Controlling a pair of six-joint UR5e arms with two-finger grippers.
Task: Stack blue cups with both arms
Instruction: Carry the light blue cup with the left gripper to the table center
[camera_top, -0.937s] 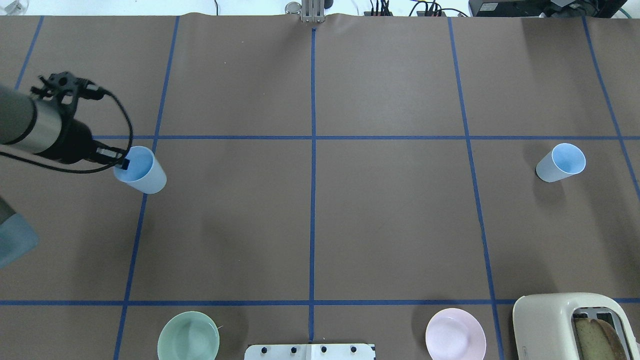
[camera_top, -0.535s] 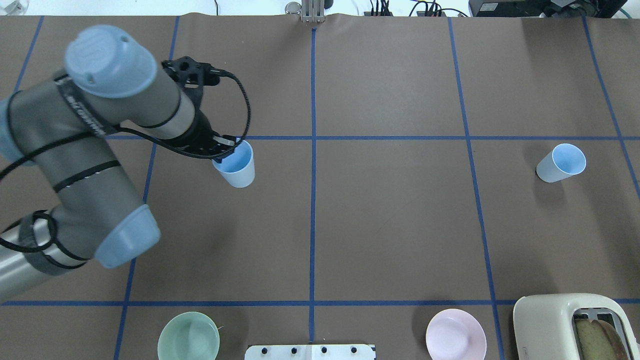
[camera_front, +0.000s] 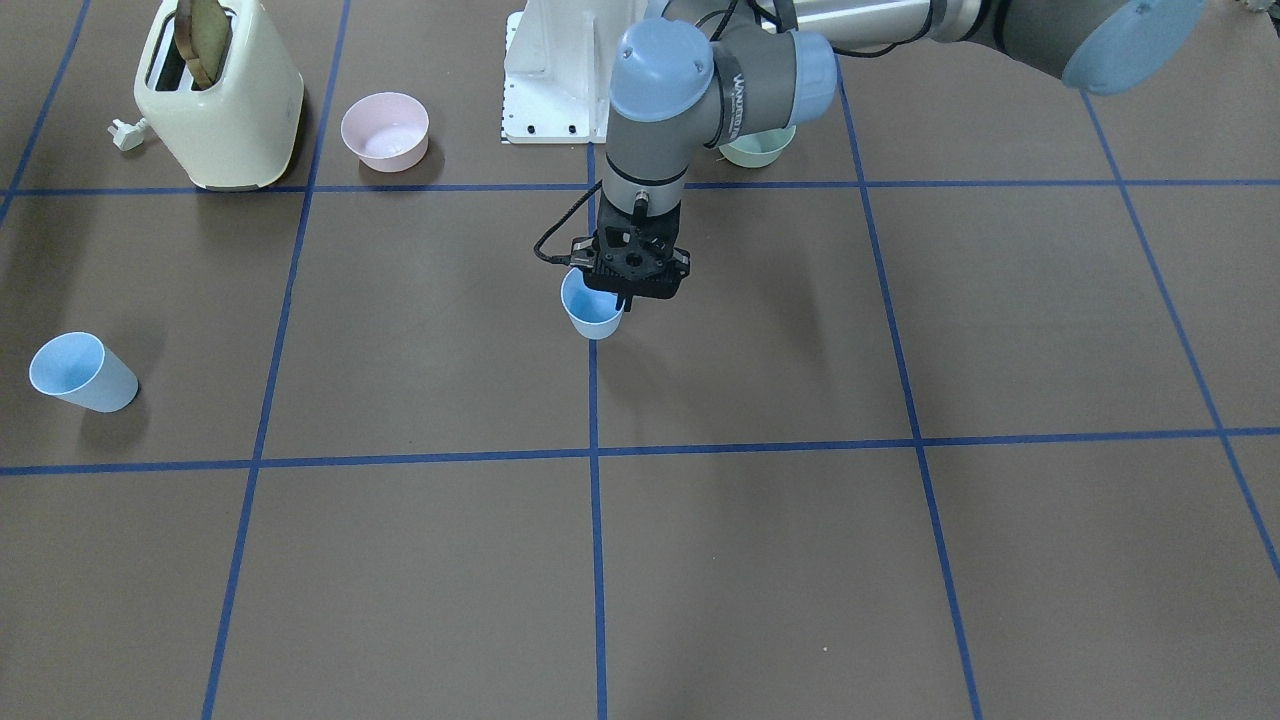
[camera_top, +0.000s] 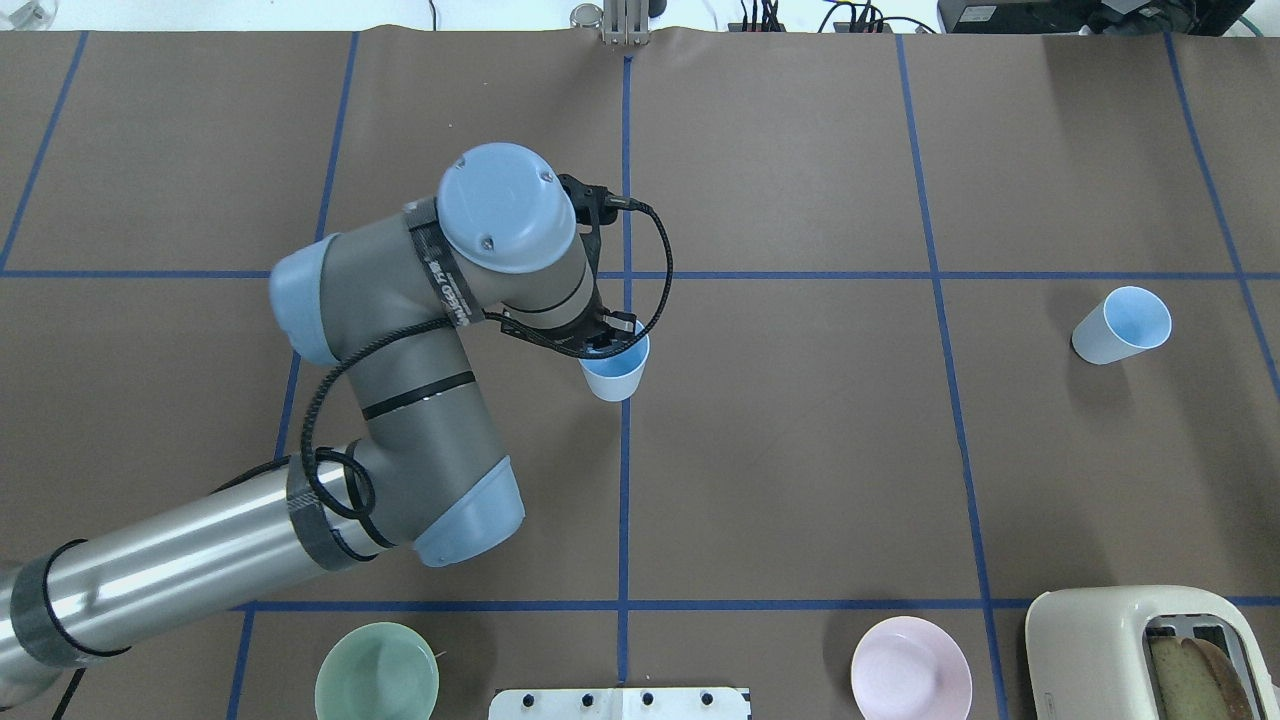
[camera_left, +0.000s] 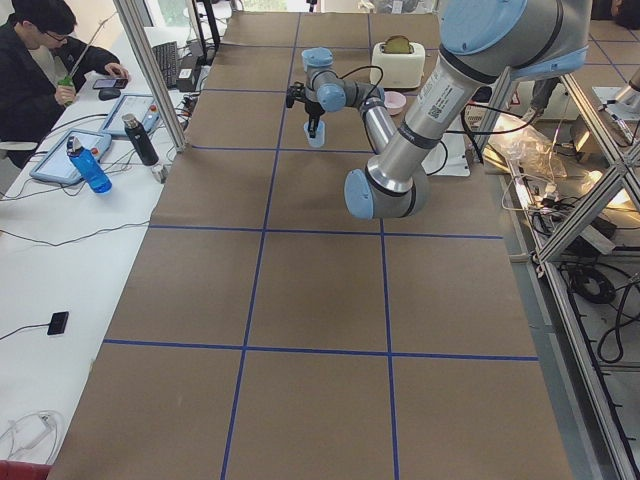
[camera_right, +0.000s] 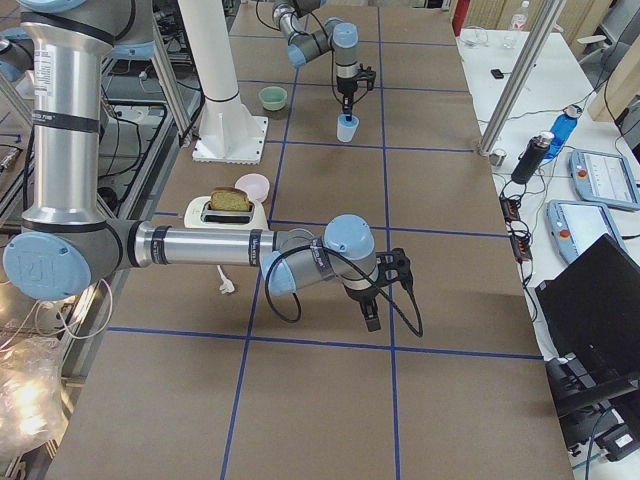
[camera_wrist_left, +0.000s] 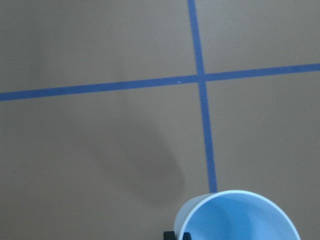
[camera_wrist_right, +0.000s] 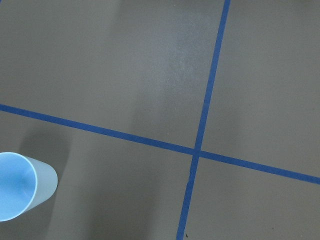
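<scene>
My left gripper (camera_top: 612, 341) is shut on the rim of one blue cup (camera_top: 613, 373), one finger inside and one outside. It holds the cup upright over the table's centre line. The cup also shows in the front-facing view (camera_front: 592, 314) under the gripper (camera_front: 622, 299), and in the left wrist view (camera_wrist_left: 235, 217). The other blue cup (camera_top: 1120, 326) stands upright on the right side of the table, also in the front-facing view (camera_front: 82, 373) and the right wrist view (camera_wrist_right: 21, 186). My right gripper (camera_right: 372, 319) shows only in the exterior right view; I cannot tell if it is open.
A cream toaster (camera_top: 1150, 650) with bread stands at the near right corner. A pink bowl (camera_top: 910, 668) and a green bowl (camera_top: 377, 672) sit along the near edge, either side of the white base plate (camera_top: 620, 702). Blue tape lines grid the brown table.
My left arm has swung to the right with the blue cup in its gripper, from the table's left part to the centre line. The other cup has not moved.
</scene>
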